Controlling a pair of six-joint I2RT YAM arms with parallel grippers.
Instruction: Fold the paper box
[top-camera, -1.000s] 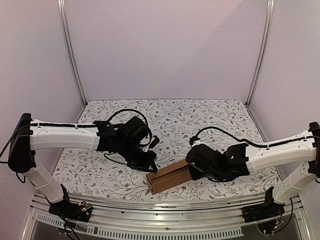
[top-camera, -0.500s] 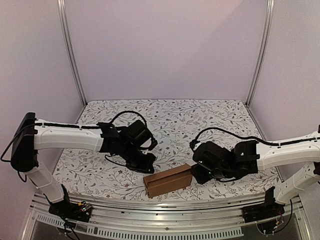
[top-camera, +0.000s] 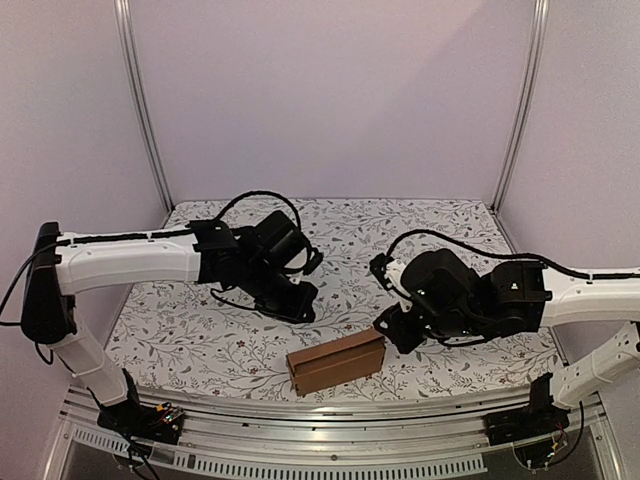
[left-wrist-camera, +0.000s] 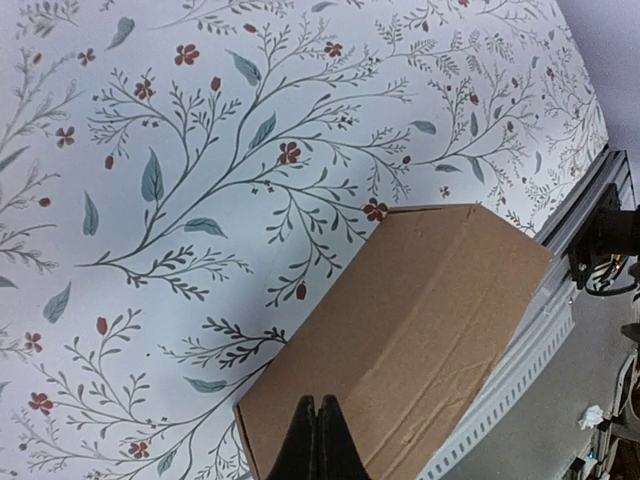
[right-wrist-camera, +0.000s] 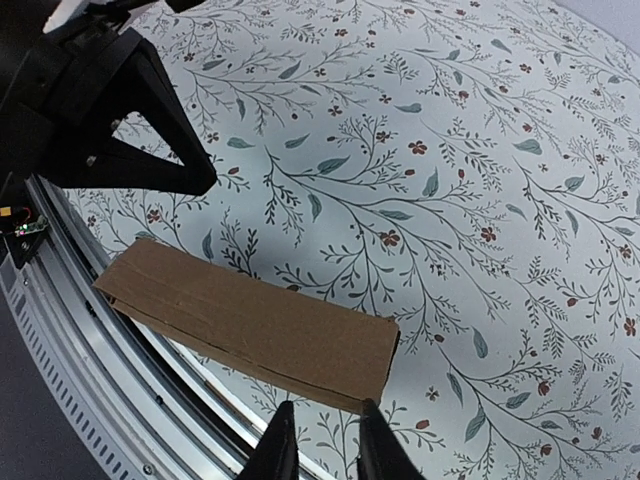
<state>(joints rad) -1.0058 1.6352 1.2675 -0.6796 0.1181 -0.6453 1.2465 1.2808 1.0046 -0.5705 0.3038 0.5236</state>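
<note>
The paper box (top-camera: 337, 362) is a slim, closed brown cardboard box lying flat on the floral table, close to the front edge. It also fills the lower right of the left wrist view (left-wrist-camera: 420, 320) and lies across the right wrist view (right-wrist-camera: 250, 320). My left gripper (top-camera: 304, 312) hovers just behind the box's left end, shut and empty (left-wrist-camera: 318, 405). By the box's right end, my right gripper (top-camera: 385, 326) stands slightly open with nothing between its fingers (right-wrist-camera: 322, 415). It does not touch the cardboard.
The floral cloth (top-camera: 350, 240) covers the table. A slotted metal rail (top-camera: 300, 440) runs along the front edge right beside the box. Upright frame posts (top-camera: 140, 100) and white walls close in the sides and back. The left gripper's black body (right-wrist-camera: 110, 110) shows in the right wrist view.
My right gripper has let go of the box's right end and drawn back and up. The box lies flat on the table. My left gripper has pulled back a little from it.
</note>
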